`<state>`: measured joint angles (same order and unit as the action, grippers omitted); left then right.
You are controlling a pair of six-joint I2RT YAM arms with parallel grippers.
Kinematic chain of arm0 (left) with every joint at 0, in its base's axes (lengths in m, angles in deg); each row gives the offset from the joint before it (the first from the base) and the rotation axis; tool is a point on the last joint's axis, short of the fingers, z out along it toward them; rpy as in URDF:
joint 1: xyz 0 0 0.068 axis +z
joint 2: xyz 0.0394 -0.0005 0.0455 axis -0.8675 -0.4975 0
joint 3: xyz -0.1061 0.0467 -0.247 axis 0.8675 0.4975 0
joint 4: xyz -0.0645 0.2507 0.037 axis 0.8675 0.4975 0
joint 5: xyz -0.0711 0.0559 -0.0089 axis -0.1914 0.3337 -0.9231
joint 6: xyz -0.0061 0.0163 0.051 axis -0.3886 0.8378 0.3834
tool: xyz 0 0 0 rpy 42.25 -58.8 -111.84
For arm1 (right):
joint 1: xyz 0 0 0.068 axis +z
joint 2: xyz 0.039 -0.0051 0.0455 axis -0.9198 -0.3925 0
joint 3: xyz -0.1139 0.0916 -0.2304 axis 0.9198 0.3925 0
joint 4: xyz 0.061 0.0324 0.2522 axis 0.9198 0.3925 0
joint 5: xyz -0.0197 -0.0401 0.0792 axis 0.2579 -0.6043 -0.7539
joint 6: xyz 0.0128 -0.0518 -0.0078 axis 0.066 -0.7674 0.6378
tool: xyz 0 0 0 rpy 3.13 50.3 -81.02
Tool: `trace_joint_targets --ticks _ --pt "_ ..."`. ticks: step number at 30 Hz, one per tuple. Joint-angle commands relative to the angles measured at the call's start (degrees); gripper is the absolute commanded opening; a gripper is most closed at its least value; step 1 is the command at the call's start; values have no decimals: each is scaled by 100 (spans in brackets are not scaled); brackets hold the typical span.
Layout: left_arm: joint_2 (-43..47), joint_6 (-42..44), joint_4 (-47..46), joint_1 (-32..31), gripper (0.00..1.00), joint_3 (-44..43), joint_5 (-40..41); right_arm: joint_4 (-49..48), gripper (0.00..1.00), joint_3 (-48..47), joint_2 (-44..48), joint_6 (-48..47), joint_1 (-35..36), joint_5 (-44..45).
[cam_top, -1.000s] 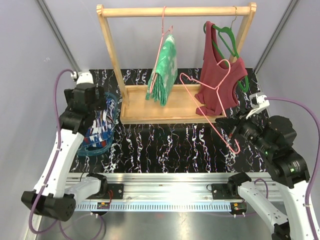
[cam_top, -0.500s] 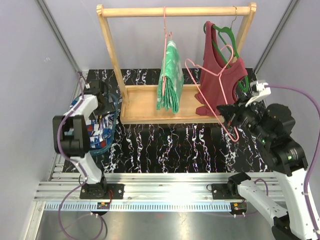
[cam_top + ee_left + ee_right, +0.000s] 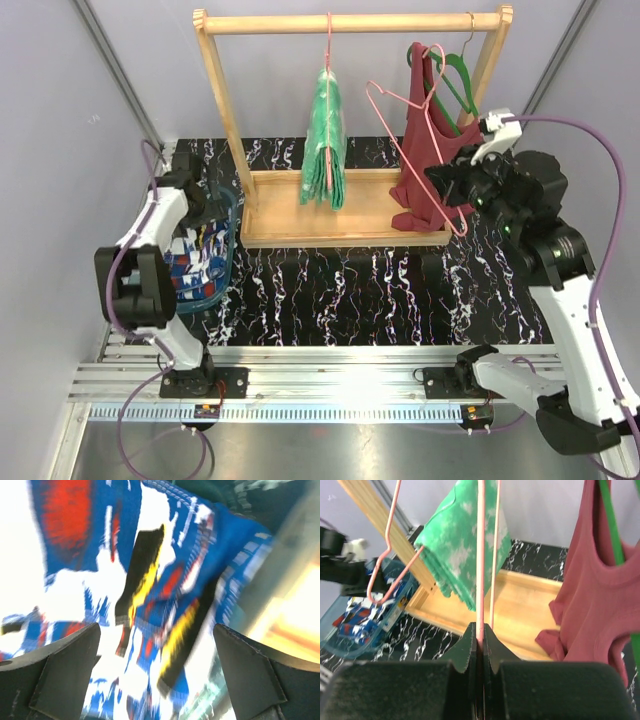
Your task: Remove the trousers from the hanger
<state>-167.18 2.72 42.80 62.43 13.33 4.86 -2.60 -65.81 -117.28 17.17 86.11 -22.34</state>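
Right wrist: fingers (image 3: 466,652) clamp pink hanger (image 3: 481,580) between green trousers (image 3: 455,545) and tank top (image 3: 590,595).

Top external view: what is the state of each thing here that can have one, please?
green trousers: on a pink hanger hung from the rail.
blue trousers: off any hanger, in the basket.
empty pink hanger: off the rail, held.
maroon tank top: hanging on a green hanger.
left tool: open, over the blue trousers.
right tool: shut on the empty pink hanger.
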Motion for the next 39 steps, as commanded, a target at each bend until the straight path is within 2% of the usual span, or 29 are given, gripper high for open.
trace_joint_targets --ticks 1,8,18,21,24,26,27,30,31,33,36,37,38,39 --pt "890 183 528 -6 99 -613 -73 -567 0 -676 -368 -204 2 297" --pt "2409 236 959 -6 99 -808 401 -963 0 -1318 -1123 -230 2 816" --pt "4923 297 547 -15 99 106 655 -884 0 -1970 -2276 -133 11 1370" --pt "5364 385 521 -191 99 316 841 -866 0 -1874 -2321 -11 2 1361" --pt "5436 464 564 -498 99 239 937 -936 1 -1619 -2233 113 -6 1309" --pt "5366 526 678 -718 99 133 1095 -928 10 -1504 -2137 174 3 1238" --pt "5331 543 696 -771 99 89 1122 -928 21 -1469 -2084 192 2 1195" --pt "5269 570 723 -920 99 -17 1175 -884 44 -1407 -1873 192 2 1124" --pt "5243 587 740 -964 99 -43 1166 -849 55 -1398 -1751 183 2 1124" --pt "5242 605 732 -1034 99 -43 1158 -788 62 -1416 -1627 148 3 1168" --pt "5295 631 723 -1087 99 -34 1149 -595 80 -1503 -1390 60 2 1168" --pt "5313 640 714 -1096 99 -34 1114 -559 87 -1565 -1267 52 2 1116" --pt "5339 640 705 -1096 99 -34 1018 -498 98 -1600 -1214 69 2 1037" --pt "5365 640 662 -1096 99 -17 947 -489 99 -1644 -1161 86 2 932"
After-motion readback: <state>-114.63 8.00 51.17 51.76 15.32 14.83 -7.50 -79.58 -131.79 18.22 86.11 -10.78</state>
